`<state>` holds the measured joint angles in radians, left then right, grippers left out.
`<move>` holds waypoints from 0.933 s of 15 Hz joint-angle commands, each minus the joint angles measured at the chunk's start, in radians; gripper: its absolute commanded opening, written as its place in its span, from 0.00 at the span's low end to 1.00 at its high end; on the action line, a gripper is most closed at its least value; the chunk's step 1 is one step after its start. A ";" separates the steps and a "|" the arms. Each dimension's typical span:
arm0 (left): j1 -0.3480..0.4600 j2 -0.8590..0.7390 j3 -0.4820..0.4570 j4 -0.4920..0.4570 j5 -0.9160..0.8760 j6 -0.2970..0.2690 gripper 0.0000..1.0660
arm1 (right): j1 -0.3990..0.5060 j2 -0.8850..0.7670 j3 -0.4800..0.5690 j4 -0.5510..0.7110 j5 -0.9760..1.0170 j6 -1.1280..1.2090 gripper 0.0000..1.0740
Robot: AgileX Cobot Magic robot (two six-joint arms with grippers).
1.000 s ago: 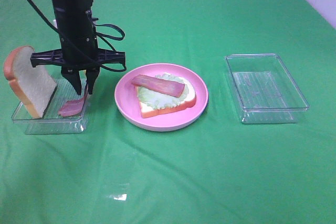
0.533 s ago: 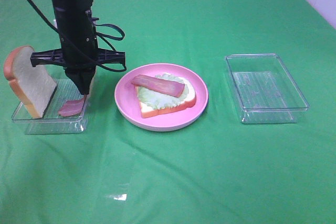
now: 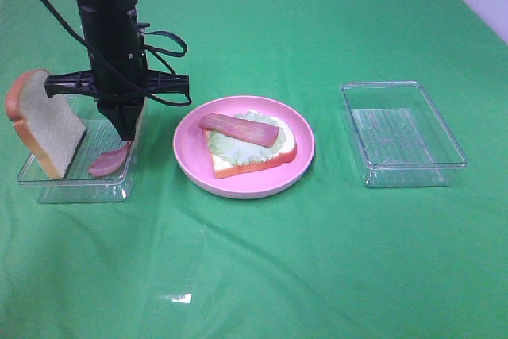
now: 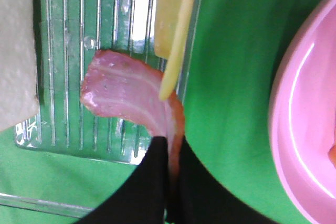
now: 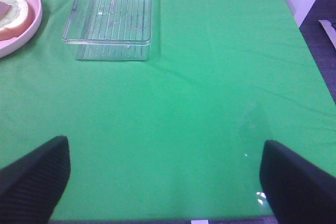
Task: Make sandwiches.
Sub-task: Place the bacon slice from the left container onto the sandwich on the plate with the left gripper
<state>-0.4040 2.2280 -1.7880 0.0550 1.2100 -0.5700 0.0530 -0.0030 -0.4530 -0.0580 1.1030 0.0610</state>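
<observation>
The left claw (image 3: 125, 134) points down at the right side of the left tray (image 3: 75, 184), its two black fingers pinched together on one end of a bacon strip (image 4: 126, 95). The strip curves away from the grip, and its other end lies on the ribbed floor of the tray. Just beside the strip, a thin yellow cheese square (image 4: 170, 14) stands on edge against the tray's wall. At the far left end of the same tray, a bread slice (image 3: 44, 121) leans upright with its orange-brown crust on top.

In the middle of the green tabletop (image 3: 317, 260) sits a pink plate (image 3: 190, 156). On it lies a flat slice of bread (image 3: 262, 163), covered by pale-green lettuce (image 3: 238, 151), with a second strip of bacon (image 3: 238, 129) laid across the top.

To the right, well apart from the plate, stands the right tray (image 3: 401, 132). The right claw (image 5: 164, 148) hangs above bare green cloth, its fingers spread wide and gripping nothing.
</observation>
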 commanded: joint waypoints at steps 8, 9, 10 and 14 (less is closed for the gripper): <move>-0.007 -0.121 0.003 -0.202 0.110 0.047 0.00 | -0.005 -0.027 0.002 -0.003 -0.002 -0.010 0.89; -0.007 -0.130 0.003 -0.221 0.110 0.049 0.00 | -0.005 -0.027 0.002 -0.003 -0.002 -0.010 0.89; -0.007 -0.147 0.003 -0.267 0.110 0.057 0.00 | -0.005 -0.027 0.002 -0.003 -0.002 -0.010 0.89; -0.007 -0.157 -0.069 -0.488 0.088 0.240 0.00 | -0.005 -0.027 0.002 -0.003 -0.002 -0.010 0.89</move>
<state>-0.4050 2.0800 -1.8520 -0.4130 1.2170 -0.3500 0.0530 -0.0030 -0.4530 -0.0580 1.1030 0.0610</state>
